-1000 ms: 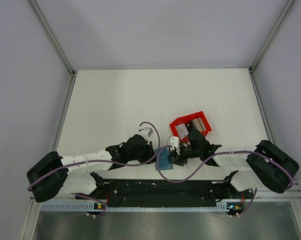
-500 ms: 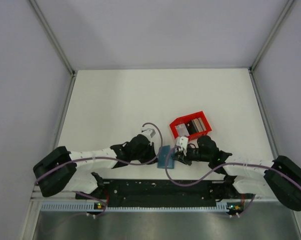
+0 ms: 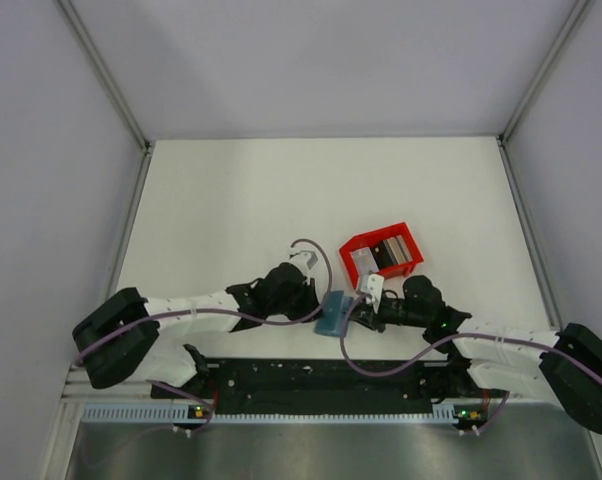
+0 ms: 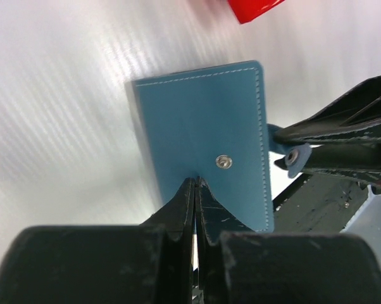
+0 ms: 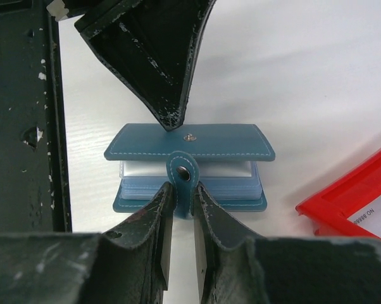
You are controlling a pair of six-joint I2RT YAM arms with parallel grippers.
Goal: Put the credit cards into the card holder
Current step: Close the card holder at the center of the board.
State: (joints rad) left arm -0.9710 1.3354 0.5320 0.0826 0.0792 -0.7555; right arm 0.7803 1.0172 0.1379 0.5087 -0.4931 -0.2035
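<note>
The teal card holder [image 3: 335, 313] lies on the table between my two grippers, its cover slightly raised over pale inner sleeves [image 5: 184, 170]. My left gripper [image 4: 195, 182] is shut, its tips resting on the cover [image 4: 203, 120] near the snap stud [image 4: 224, 162]. My right gripper [image 5: 183, 187] is slightly open around the holder's snap strap [image 5: 182, 170] at its open side. The left fingers [image 5: 159, 69] come down from above in the right wrist view. Grey and dark credit cards [image 3: 386, 252] lie in the red tray [image 3: 351, 246] behind the holder.
The red tray's corner [image 5: 349, 199] lies just right of the holder in the right wrist view. The black base rail [image 3: 321, 378] runs along the near table edge. Grey walls enclose the white table [image 3: 231, 200].
The card holder has shifted slightly right and away. The left gripper followed it rightward. The right arm has stretched out lower and to the right, its gripper staying at the holder.
</note>
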